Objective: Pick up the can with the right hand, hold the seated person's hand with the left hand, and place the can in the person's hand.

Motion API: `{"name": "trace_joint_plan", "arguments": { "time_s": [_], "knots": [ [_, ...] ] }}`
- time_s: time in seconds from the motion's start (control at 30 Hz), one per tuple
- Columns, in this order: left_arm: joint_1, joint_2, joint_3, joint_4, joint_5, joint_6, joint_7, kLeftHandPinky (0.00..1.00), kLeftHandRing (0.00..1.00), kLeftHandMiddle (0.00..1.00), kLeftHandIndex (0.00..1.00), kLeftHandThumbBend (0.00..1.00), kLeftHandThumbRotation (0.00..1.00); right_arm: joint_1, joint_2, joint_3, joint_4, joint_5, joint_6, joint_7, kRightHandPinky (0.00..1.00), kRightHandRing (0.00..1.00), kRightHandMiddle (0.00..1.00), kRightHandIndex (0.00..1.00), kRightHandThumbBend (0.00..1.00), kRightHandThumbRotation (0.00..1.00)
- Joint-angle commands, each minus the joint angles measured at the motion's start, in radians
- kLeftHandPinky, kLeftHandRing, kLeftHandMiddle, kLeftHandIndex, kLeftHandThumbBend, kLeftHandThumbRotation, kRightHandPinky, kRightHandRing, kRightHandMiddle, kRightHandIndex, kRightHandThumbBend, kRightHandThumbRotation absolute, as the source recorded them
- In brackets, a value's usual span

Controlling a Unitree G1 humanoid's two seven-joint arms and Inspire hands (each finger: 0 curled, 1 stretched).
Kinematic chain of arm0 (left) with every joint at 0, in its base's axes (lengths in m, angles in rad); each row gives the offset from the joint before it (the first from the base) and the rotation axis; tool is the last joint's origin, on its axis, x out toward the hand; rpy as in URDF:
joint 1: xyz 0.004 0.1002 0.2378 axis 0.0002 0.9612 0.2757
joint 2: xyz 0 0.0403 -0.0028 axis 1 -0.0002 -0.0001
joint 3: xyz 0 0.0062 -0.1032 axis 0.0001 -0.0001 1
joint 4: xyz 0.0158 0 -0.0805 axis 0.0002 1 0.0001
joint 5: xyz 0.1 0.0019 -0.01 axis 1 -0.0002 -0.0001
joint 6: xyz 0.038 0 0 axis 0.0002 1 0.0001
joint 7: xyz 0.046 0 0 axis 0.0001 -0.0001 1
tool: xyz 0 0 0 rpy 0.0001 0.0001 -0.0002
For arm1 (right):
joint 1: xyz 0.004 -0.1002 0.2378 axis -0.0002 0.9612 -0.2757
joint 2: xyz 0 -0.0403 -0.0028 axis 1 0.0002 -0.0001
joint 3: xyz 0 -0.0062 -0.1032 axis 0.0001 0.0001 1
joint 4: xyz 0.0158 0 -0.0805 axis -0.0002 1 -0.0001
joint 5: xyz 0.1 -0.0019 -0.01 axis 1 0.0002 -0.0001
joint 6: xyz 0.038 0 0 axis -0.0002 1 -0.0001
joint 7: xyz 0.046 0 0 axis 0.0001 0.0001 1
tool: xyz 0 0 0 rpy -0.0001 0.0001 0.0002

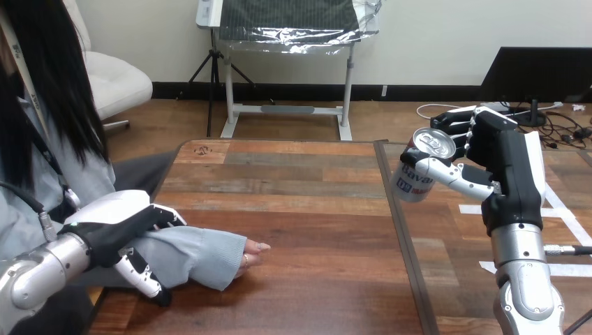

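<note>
Head view: the right robot hand (504, 162) is raised over the bench's (307, 202) right side. Its fingers and thumb are curled round the can (413, 183), which tilts with its top toward the camera. At the near left corner the left robot hand (115, 225) is wrapped over the person's sleeve (199, 255), fingers above and thumb below the forearm. The person's hand (253, 250) rests on the bench just past the cuff, well apart from the can.

The risks, as I judge them:
- Only fingertips clear the cuff and no open palm shows, so a can set down there could tip or roll off.
- The tilted can could slip in the grip on the long way across.
- A clamp on loose fabric may steady the arm poorly.
</note>
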Motion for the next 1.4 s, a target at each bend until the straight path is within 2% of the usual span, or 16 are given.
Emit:
{"name": "trace_joint_plan", "arguments": {
  "time_s": [0.0,0.2,0.3,0.47,0.6,0.93,1.0,1.1,1.2,1.27,1.37],
  "knots": [
    [-0.033,-0.030,-0.009,0.002,-0.010,0.013,0.009,0.55,0.55,0.57,0.59,0.93,0.14,-0.049,0.001,-0.003,-0.028,0.006,-0.022,0.004,0.34,0.39,0.45,0.46,0.72,0.00],
    [-0.030,-0.042,0.000,-0.009,-0.028,0.026,0.012,0.50,0.50,0.53,0.55,0.93,0.09,-0.053,0.012,-0.008,-0.002,0.028,-0.014,0.026,0.34,0.39,0.46,0.47,0.72,0.00],
    [-0.026,-0.046,0.003,-0.016,-0.032,0.020,0.026,0.46,0.47,0.50,0.52,0.92,0.04,-0.053,0.015,-0.006,0.009,0.024,-0.024,0.030,0.34,0.39,0.46,0.47,0.72,0.00],
    [-0.025,-0.050,0.006,-0.021,-0.043,0.018,0.022,0.42,0.44,0.48,0.50,0.91,0.01,-0.062,0.021,-0.010,0.053,0.034,-0.038,0.046,0.34,0.39,0.47,0.48,0.73,0.00],
    [-0.027,-0.048,0.000,-0.026,-0.037,0.004,0.038,0.38,0.41,0.46,0.47,0.90,0.00,-0.068,0.024,-0.007,0.075,0.025,-0.042,0.043,0.34,0.40,0.47,0.48,0.74,0.00],
    [-0.028,-0.057,0.010,-0.028,-0.056,-0.009,0.031,0.32,0.36,0.41,0.43,0.88,0.00,-0.087,0.022,0.007,0.156,0.003,-0.096,0.051,0.34,0.40,0.47,0.49,0.75,0.00],
    [-0.030,-0.057,0.010,-0.028,-0.058,-0.012,0.030,0.31,0.35,0.41,0.43,0.87,0.00,-0.093,0.018,0.012,0.174,-0.014,-0.111,0.041,0.34,0.40,0.47,0.49,0.75,0.00],
    [-0.032,-0.058,0.011,-0.026,-0.059,-0.029,0.039,0.30,0.35,0.40,0.42,0.87,0.00,-0.097,0.021,0.014,0.186,-0.014,-0.104,0.046,0.35,0.40,0.47,0.49,0.76,0.00],
    [-0.034,-0.060,0.015,-0.035,-0.066,-0.013,0.019,0.28,0.33,0.39,0.40,0.86,0.00,-0.101,0.022,0.018,0.202,-0.018,-0.125,0.048,0.35,0.40,0.47,0.50,0.77,0.00],
    [-0.036,-0.060,0.012,-0.028,-0.060,-0.031,0.040,0.28,0.34,0.40,0.41,0.85,0.00,-0.107,0.022,0.023,0.217,-0.022,-0.129,0.050,0.35,0.41,0.48,0.50,0.77,0.00],
    [-0.038,-0.060,0.014,-0.035,-0.063,-0.023,0.031,0.28,0.34,0.40,0.41,0.85,0.00,-0.115,0.026,0.027,0.238,-0.029,-0.140,0.047,0.36,0.41,0.48,0.50,0.77,0.00]
  ]
}}
